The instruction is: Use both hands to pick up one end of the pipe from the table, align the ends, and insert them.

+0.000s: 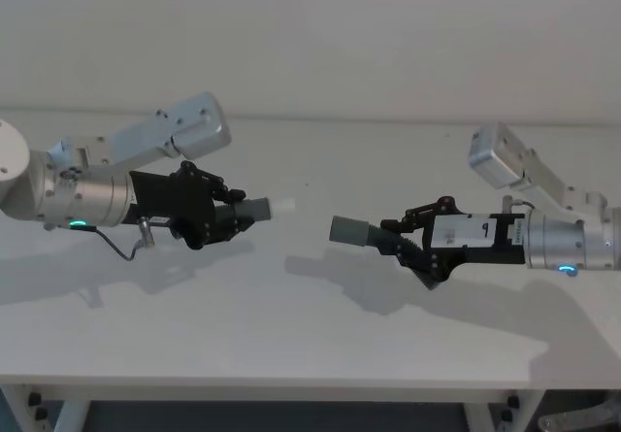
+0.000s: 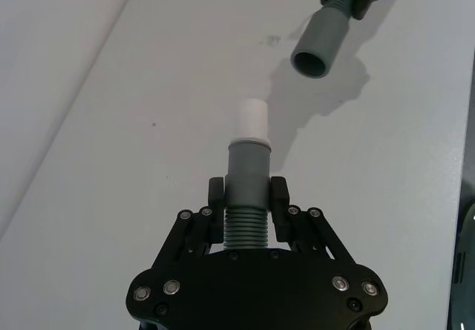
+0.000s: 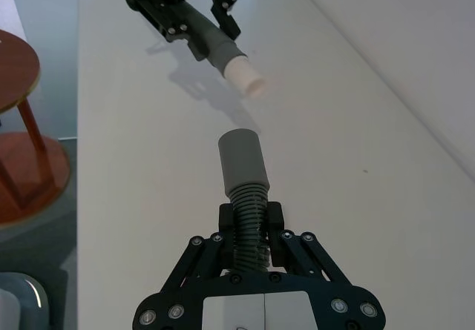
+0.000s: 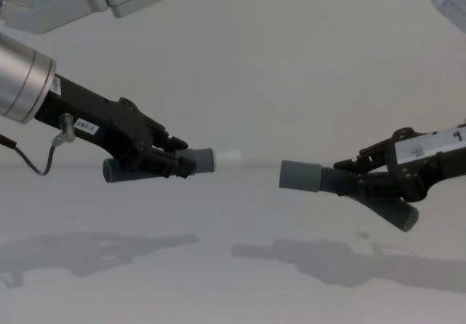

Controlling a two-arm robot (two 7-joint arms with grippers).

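Observation:
Both pipe pieces hang in the air above the white table (image 1: 291, 335). My left gripper (image 1: 231, 216) is shut on the ribbed part of the lighter piece (image 4: 195, 161), whose cuff end with a whitish tip (image 4: 228, 156) points right. My right gripper (image 1: 400, 242) is shut on the ribs of the darker piece (image 4: 342, 180), its wider cuff (image 4: 300, 175) pointing left. A gap separates the two ends, and the dark cuff sits a little lower. The left wrist view shows the white tip (image 2: 250, 120) with the open dark cuff (image 2: 319, 44) beyond. The right wrist view shows the dark cuff (image 3: 243, 162) facing the whitish tip (image 3: 245, 76).
A white wall rises behind the table. A round wooden stool (image 3: 15, 70) stands beside the table's end in the right wrist view. The table's front edge (image 1: 291, 385) runs below both arms.

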